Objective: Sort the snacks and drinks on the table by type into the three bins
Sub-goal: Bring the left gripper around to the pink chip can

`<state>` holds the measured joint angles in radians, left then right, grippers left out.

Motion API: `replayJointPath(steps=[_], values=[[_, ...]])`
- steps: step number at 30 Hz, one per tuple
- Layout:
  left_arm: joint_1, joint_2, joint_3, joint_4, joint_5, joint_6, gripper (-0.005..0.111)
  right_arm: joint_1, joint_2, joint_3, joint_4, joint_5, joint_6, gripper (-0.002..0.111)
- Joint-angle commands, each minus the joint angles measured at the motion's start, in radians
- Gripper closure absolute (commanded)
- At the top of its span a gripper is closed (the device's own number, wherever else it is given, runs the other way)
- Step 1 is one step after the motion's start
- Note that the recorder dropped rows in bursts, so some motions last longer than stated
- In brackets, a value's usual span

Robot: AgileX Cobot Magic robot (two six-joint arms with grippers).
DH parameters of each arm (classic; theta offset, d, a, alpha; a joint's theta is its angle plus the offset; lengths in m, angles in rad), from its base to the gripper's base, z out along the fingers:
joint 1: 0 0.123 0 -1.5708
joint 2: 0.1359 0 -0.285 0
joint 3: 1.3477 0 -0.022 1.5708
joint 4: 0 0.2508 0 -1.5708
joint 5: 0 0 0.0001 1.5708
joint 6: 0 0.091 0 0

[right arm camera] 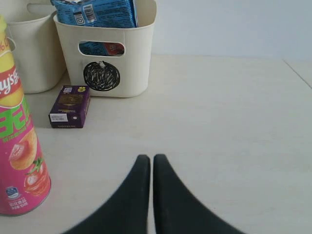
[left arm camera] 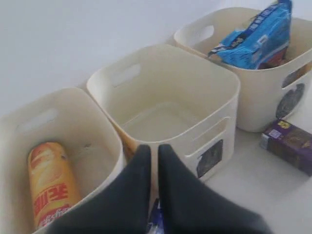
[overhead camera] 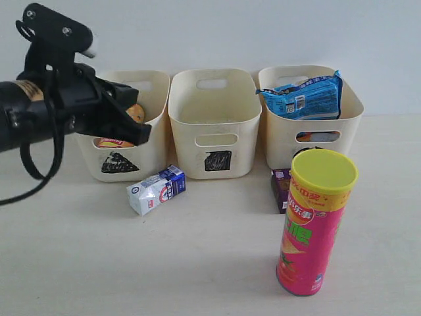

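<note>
Now, left gripper (left arm camera: pixel 151 150): fingers pressed together, empty, above the front rims of triangle bin (left arm camera: pixel 78 117) and square bin (left arm camera: pixel 195 83).
Right gripper (right arm camera: pixel 147 163): fingers clenched, empty, low over table (right arm camera: pixel 219 122).
Pink can (overhead camera: pixel 317 224): tall, yellow-green lid, upright on the table's near side.
Yellow-red can (left arm camera: pixel 51 183): lying inside triangle bin.
Blue bag (overhead camera: pixel 302 97): crumpled, in circle bin (overhead camera: pixel 283 141).
White-blue carton (overhead camera: pixel 156 189): on its side before triangle bin.
Purple carton (overhead camera: pixel 281 189): on table, before circle bin.

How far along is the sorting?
Partly done. The yellow-red can lies in the triangle bin and the blue bag sits in the circle bin. Nothing is in hand: the left pincer and the right pincer are both shut and empty. Left on the table: the pink can, the white and blue carton and the purple carton. The square bin holds nothing yet.
</note>
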<state>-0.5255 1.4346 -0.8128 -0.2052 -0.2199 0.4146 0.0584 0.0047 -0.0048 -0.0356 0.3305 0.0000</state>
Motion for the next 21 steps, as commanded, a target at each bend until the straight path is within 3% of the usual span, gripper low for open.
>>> replayJointPath(steps=[1,3,4,6,9,11,13,14,16,17,19,21], values=[[-0.1,-0.008,0.079,0.082,-0.181,-0.072,0.102,-0.008,-0.005,0.005,0.0,-0.009,0.0,0.108],[-0.142,-0.006,0.114,0.268,-0.256,-0.215,0.102,-0.008,-0.005,0.005,0.0,-0.009,0.0,0.108],[-0.157,-0.003,0.148,0.445,-0.348,-0.351,0.102,-0.008,-0.005,0.005,0.0,-0.009,0.0,0.108],[-0.159,0.016,0.176,0.623,-0.445,-0.536,0.102,-0.008,-0.005,0.005,0.0,-0.009,0.0,0.108],[-0.159,0.063,0.184,0.781,-0.525,-0.753,0.102,-0.008,-0.005,0.005,0.0,-0.009,0.0,0.108],[-0.159,0.124,0.184,0.905,-0.607,-0.811,0.101,-0.008,-0.005,0.005,0.0,-0.009,0.0,0.108],[-0.159,0.18,0.184,0.92,-0.654,-0.823,0.084,-0.008,-0.005,0.005,0.0,-0.009,0.0,0.108],[-0.159,0.212,0.184,0.922,-0.677,-0.802,0.069,-0.008,-0.005,0.005,0.0,-0.009,0.0,0.108],[-0.159,0.269,0.184,0.936,-0.733,-0.769,0.027,-0.008,-0.005,0.005,0.0,-0.009,0.0,0.108],[-0.159,0.284,0.184,0.936,-0.751,-0.765,0.014,-0.008,-0.005,0.005,0.0,-0.009,0.0,0.108],[-0.159,0.315,0.184,0.93,-0.766,-0.737,-0.004,-0.008,-0.005,0.005,0.0,-0.009,0.0,0.108],[-0.159,0.343,0.184,0.925,-0.79,-0.694,-0.003,-0.008,-0.005,0.005,0.0,-0.009,0.0,0.108]])
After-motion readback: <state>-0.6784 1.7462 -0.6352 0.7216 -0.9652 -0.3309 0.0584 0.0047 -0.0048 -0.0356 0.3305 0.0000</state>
